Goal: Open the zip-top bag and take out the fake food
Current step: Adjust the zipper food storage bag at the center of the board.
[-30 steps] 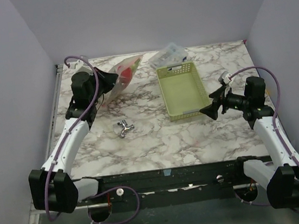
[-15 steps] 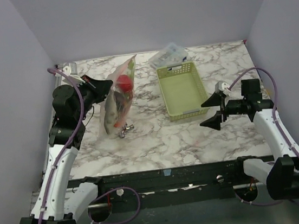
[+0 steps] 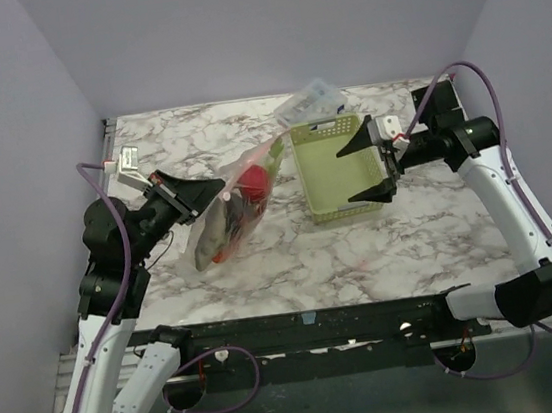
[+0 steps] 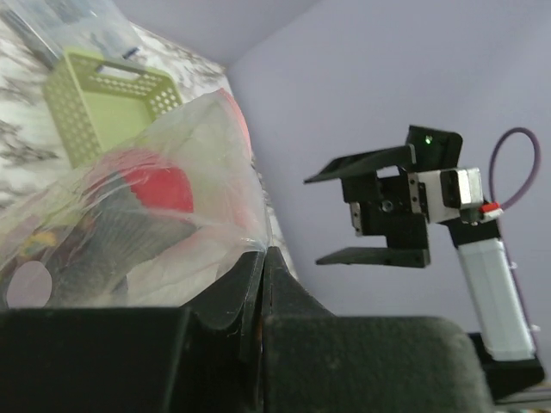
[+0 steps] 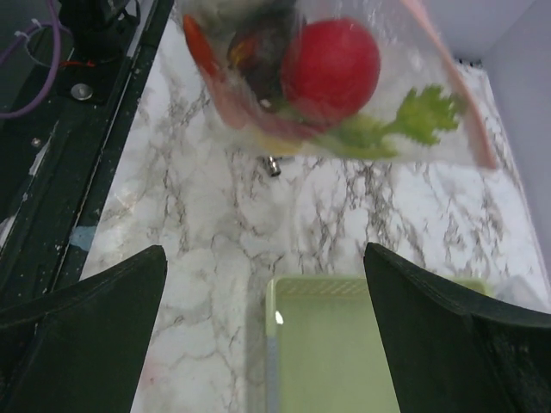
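My left gripper (image 3: 206,191) is shut on one edge of the clear zip-top bag (image 3: 231,212) and holds it up over the table's left-centre, hanging down. The left wrist view shows the shut jaws (image 4: 263,255) pinching the plastic (image 4: 181,232). The fake food is inside: a red round fruit (image 3: 252,179), also in the right wrist view (image 5: 331,67), with a green leek (image 5: 396,123) and a red chili (image 5: 198,47). The pink zip strip (image 5: 456,95) runs along the bag's upper edge. My right gripper (image 3: 366,164) is open and empty above the basket, facing the bag.
A pale green slotted basket (image 3: 338,174) sits right of centre, below my right gripper (image 5: 267,284). A clear rigid box (image 3: 312,101) lies behind it. A small metal piece (image 5: 271,165) lies on the marble under the bag. Purple walls close in both sides.
My left arm lifted the bag from the back left and carried it nearer. My right arm rose and swung left over the basket, jaws still open.
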Robot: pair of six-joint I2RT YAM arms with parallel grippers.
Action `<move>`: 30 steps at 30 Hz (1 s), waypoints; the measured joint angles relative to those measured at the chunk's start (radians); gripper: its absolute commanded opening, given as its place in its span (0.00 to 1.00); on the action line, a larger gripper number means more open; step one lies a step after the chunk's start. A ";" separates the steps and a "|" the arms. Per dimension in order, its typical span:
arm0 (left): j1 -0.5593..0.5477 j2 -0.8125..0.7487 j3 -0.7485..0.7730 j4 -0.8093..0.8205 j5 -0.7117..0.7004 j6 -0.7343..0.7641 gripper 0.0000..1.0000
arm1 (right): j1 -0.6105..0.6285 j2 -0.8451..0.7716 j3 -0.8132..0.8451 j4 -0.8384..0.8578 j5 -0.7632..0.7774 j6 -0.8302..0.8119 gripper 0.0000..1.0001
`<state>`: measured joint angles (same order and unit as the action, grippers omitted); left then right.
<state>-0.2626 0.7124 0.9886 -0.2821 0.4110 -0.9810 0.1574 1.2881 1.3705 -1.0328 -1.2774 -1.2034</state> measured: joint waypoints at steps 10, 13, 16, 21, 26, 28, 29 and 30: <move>-0.055 -0.071 -0.063 -0.002 0.077 -0.265 0.00 | 0.271 0.169 0.308 0.134 0.077 0.195 0.98; -0.094 -0.069 -0.072 0.000 0.089 -0.304 0.00 | 0.317 0.185 0.325 0.159 0.098 0.225 0.91; -0.134 -0.060 -0.081 0.011 0.096 -0.330 0.00 | 0.363 0.196 0.325 0.172 0.133 0.243 0.78; -0.188 -0.057 -0.130 0.040 0.094 -0.379 0.00 | 0.441 0.197 0.279 0.209 0.206 0.267 0.62; -0.229 -0.057 -0.165 0.058 0.071 -0.420 0.00 | 0.467 0.196 0.228 0.210 0.239 0.272 0.61; -0.238 -0.058 -0.172 0.066 0.058 -0.441 0.00 | 0.467 0.192 0.221 0.211 0.242 0.276 0.60; -0.243 -0.058 -0.176 0.072 0.049 -0.451 0.00 | 0.467 0.187 0.214 0.213 0.243 0.280 0.60; -0.249 -0.058 -0.180 0.081 0.040 -0.465 0.00 | 0.467 0.181 0.203 0.217 0.244 0.284 0.59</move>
<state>-0.5117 0.6544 0.8089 -0.2012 0.4507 -1.4464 0.6243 1.4689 1.5738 -0.8158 -1.0336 -0.9192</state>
